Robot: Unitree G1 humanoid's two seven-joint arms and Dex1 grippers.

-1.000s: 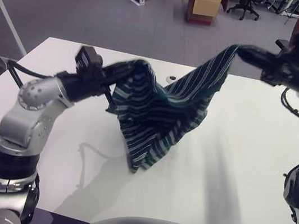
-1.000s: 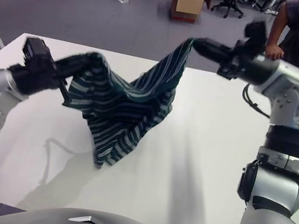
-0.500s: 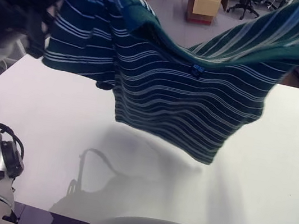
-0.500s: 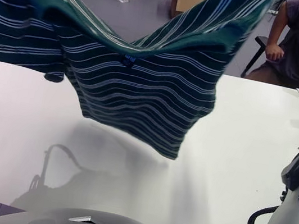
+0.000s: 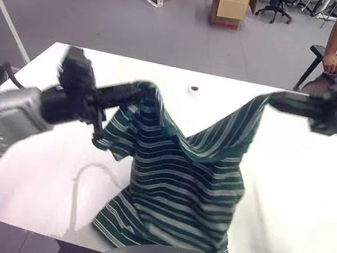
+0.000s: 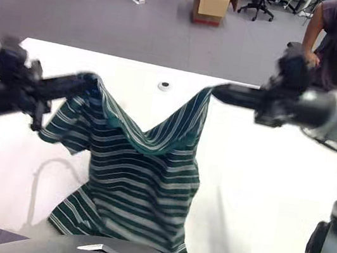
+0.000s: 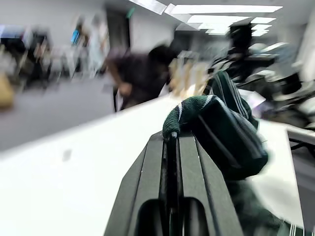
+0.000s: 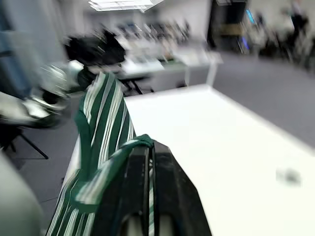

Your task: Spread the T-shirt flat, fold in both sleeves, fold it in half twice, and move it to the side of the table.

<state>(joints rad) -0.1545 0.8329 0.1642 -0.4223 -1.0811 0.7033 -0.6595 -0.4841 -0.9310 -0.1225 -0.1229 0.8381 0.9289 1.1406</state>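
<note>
- We're in a big open room with a grey floor and a cardboard box [image 5: 232,2] at the back. A white table [image 5: 300,205] takes up the front.
- The striped green T-shirt [image 5: 176,179] hangs between the two arms above the table. Its lower part droops down and bunches on the table's near edge.
- Our left pincer [image 5: 137,91] is clamped tight on one shoulder of the shirt, and that sleeve dangles just below it.
- Our right pincer [image 5: 270,99] is pinched closed on the other shoulder, at roughly the same height.
- The neckline sags into a dip between the two grips.
- We can also see a small round thing [image 5: 193,90] sitting on the table behind the shirt, near the far edge.
</note>
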